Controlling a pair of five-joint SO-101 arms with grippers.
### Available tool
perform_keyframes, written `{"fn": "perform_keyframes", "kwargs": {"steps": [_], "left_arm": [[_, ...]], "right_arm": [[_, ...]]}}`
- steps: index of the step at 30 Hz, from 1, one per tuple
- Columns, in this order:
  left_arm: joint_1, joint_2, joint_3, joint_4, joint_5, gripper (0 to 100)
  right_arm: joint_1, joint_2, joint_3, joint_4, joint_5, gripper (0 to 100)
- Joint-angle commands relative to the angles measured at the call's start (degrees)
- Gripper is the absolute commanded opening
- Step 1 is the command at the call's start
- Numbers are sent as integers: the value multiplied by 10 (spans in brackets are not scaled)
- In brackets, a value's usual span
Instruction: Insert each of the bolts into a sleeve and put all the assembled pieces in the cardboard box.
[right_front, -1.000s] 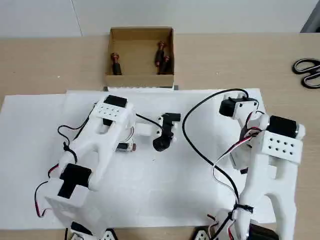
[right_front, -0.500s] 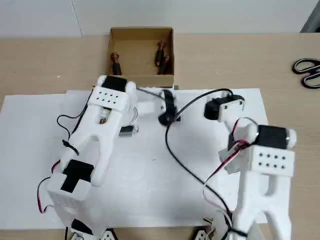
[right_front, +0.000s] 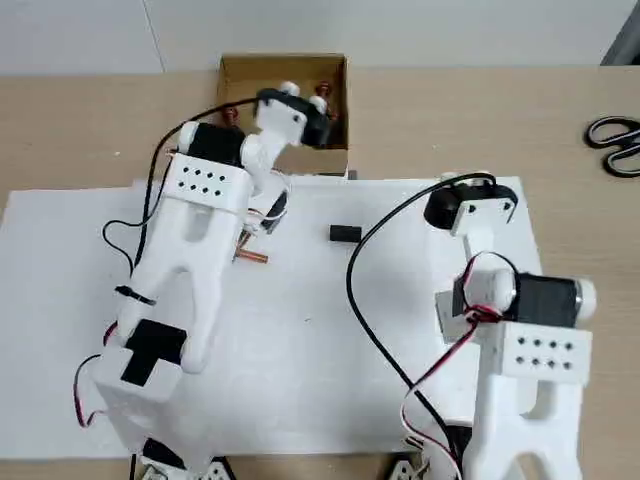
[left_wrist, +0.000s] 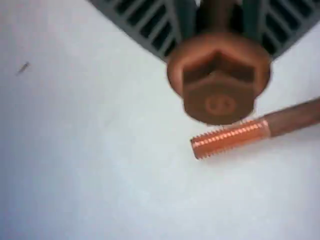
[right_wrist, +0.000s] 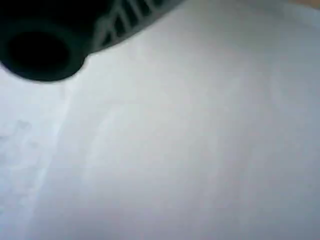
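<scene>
Copper bolt (left_wrist: 218, 80), black sleeve (right_wrist: 37, 50), brown cardboard box (right_front: 283, 68), white sheet (right_front: 300, 350), tan table (right_front: 450, 120), white arms (right_front: 190, 270)

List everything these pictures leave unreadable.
- Brown cardboard box, high view: the white left arm covers part of its inside, so its pieces cannot be counted.
- Copper hex-head bolt, left wrist view: blurred, seen head-on; its shaft and any sleeve hide behind the head.
- Black round object, right wrist view: blurred, cut by the edge; sleeve or hand part, unclear.
- Black-handled scissors, high view: cut off at the right edge.
</scene>
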Motion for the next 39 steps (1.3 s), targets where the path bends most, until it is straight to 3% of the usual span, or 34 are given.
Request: {"fn": "perform_keyframes", "kwargs": {"steps": [1,7,12,18,21,31,39], "left_arm": [[13,-93,-24,10,55,6],[52,-186,-22,6,145,6],[56,-213,-22,2,224,6],[56,-250,-22,3,411,6],[66,-274,-22,3,463,6],[148,-340,-22,4,514,6],[149,-356,-22,3,515,6]], "right_arm": [[-4,-48,-26,-12,-26,3],[-23,-167,-13,-103,-95,2],[-122,-247,43,-126,-147,2],[-228,-327,106,-181,-198,2],[-269,-366,135,-207,-199,2],[-366,-439,226,-246,-198,2],[-431,-485,293,-272,-195,2]]}}
